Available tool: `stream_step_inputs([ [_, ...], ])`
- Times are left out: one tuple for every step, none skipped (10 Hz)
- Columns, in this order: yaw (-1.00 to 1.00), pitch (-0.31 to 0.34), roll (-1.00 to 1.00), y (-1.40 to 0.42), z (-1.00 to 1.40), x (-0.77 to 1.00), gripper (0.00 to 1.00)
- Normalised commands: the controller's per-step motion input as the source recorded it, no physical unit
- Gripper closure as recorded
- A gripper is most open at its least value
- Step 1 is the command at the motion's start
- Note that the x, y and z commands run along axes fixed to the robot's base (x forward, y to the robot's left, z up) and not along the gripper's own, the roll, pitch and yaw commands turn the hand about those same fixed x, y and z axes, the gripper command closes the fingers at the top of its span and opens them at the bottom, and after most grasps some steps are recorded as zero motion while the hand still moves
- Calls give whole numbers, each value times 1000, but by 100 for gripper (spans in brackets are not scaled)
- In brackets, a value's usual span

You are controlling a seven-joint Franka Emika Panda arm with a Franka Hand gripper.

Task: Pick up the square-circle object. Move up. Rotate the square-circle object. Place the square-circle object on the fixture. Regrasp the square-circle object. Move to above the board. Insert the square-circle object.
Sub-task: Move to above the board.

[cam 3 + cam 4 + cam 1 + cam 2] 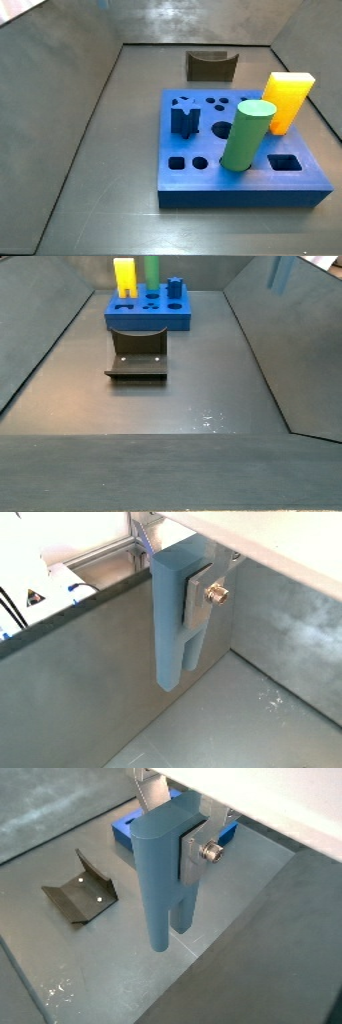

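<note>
gripper, slim light blue fingers, shut and empty (185,843)

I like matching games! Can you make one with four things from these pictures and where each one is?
Things:
1. gripper
2. fixture
3. green cylinder
4. yellow block

Places:
A. standing on the board, midway along one side
B. on the floor, apart from the board
C. up in the air
D. standing on the board, beside the yellow block

Pairs: 1-C, 2-B, 3-D, 4-A
</note>
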Motion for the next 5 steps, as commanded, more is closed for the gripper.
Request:
stream_step_inputs([
  [-20,78,-83,17,630,-37,100],
  [-20,88,-87,15,417,-10,100],
  [-21,83,-89,13,261,-3,100],
  [-210,171,-42,-1000,-45,619,100],
  [-203,164,-37,-1000,-59,622,100],
])
